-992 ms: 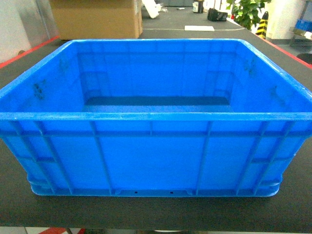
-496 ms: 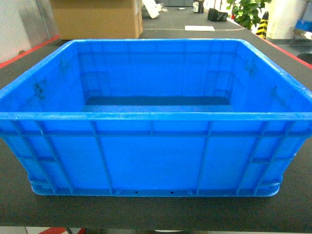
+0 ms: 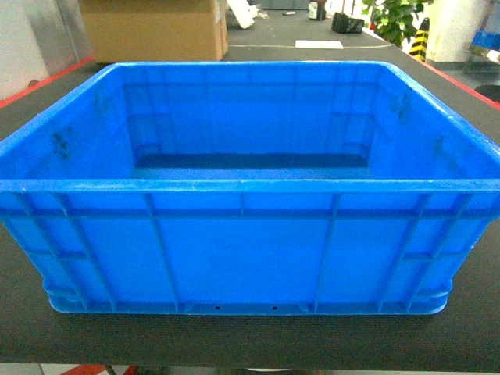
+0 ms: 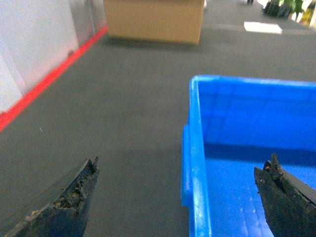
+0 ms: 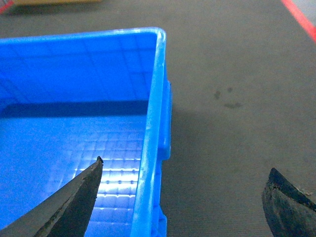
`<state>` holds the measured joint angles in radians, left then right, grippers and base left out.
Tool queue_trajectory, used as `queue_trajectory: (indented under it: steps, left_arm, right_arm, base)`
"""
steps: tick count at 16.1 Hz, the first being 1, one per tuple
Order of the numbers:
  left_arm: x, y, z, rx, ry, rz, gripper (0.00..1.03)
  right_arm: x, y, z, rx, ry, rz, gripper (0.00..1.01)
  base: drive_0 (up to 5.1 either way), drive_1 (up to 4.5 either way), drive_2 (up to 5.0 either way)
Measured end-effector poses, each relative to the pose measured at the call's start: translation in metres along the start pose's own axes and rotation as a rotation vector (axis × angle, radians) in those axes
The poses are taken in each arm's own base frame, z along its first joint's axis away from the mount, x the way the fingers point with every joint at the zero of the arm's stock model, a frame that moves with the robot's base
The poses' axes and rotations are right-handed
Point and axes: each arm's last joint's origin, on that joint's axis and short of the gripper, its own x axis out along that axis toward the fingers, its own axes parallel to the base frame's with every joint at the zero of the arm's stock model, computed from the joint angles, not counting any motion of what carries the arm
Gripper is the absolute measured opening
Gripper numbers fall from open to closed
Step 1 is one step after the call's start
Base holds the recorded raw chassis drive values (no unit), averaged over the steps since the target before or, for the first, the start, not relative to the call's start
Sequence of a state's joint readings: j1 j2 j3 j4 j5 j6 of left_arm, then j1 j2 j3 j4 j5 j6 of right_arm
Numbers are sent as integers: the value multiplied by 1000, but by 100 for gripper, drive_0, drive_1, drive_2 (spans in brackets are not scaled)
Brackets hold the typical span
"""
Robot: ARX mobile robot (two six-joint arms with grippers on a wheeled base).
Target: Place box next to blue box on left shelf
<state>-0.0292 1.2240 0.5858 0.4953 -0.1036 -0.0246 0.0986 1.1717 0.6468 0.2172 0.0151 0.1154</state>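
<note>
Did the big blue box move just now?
No. The blue box sits in the same spot, well in front of the cardboard box.

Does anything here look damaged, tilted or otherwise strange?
Nothing serious. The blue crate sits level and empty on the dark surface. Only small dark scuffs mark its inner side walls, and dirt clings to the left tool's fingertips.

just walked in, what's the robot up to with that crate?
It is lining up a two-arm grab on the blue crate, which sits empty on a dark surface. The left gripper is open astride the crate's left wall, and the right gripper is open astride the right wall. Neither is clamped yet, and no shelf is in view.
</note>
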Motion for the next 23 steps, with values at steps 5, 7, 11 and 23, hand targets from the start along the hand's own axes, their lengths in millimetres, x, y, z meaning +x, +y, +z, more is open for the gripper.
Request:
queue_trajectory:
  steps: [5,7,11,23]
  left_arm:
    - [89,-15,-36,-52,425,-75,98]
    - [89,-15,-36,-52,427,-76,98]
    - [90,-15,-37,-52,431,-79,98]
    - [62,-30,-2,1,289,-42,17]
  right_arm:
    - [113,18,-15,68,404,45,98]
    - [113,18,-15,70,404,44,98]
    - [113,18,-15,69,406,37,98]
    - [80,37,12,8,223,24,8]
  base:
    - [0,0,0]
    - [0,0,0]
    - [0,0,0]
    - [0,0,0]
